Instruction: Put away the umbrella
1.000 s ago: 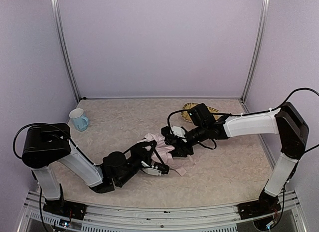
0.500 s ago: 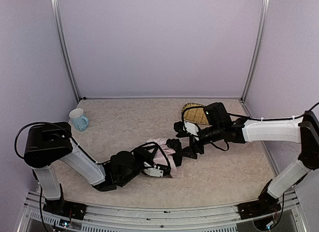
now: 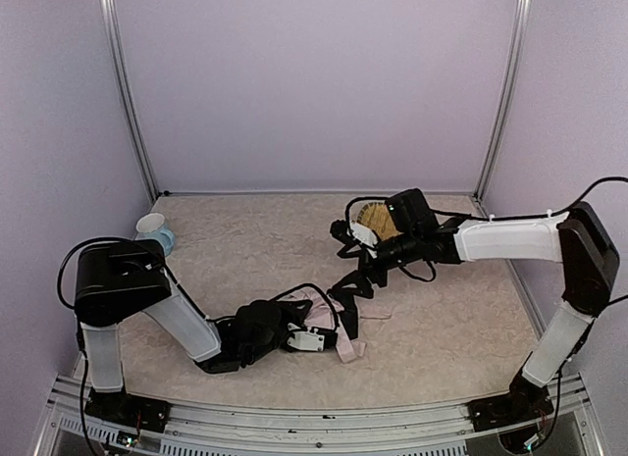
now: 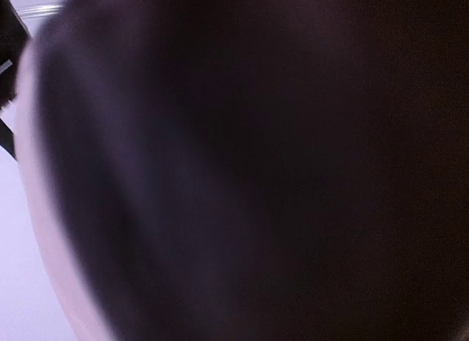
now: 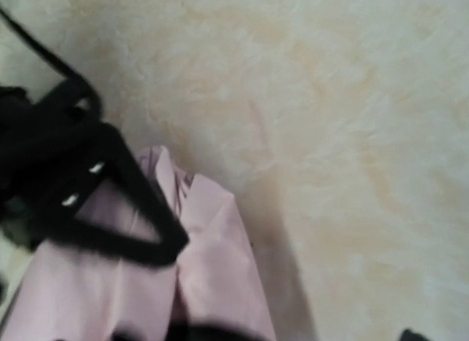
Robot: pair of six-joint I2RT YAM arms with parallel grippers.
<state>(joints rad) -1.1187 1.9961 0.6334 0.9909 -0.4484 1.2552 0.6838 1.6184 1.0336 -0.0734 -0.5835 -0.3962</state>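
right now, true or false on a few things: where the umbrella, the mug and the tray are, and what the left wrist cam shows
1. The umbrella lies crumpled on the table with pink canopy showing. True.
2. The mug stands in the far right corner. False: it is on the left side, just behind the left arm.
3. The woven tray is partly hidden behind the right arm. True.
4. The umbrella is inside the tray. False: it lies on the table nearer the arm bases, apart from the tray.
5. The left wrist view gives a clear look at the table. False: it is almost wholly dark, blocked by something close to the lens.
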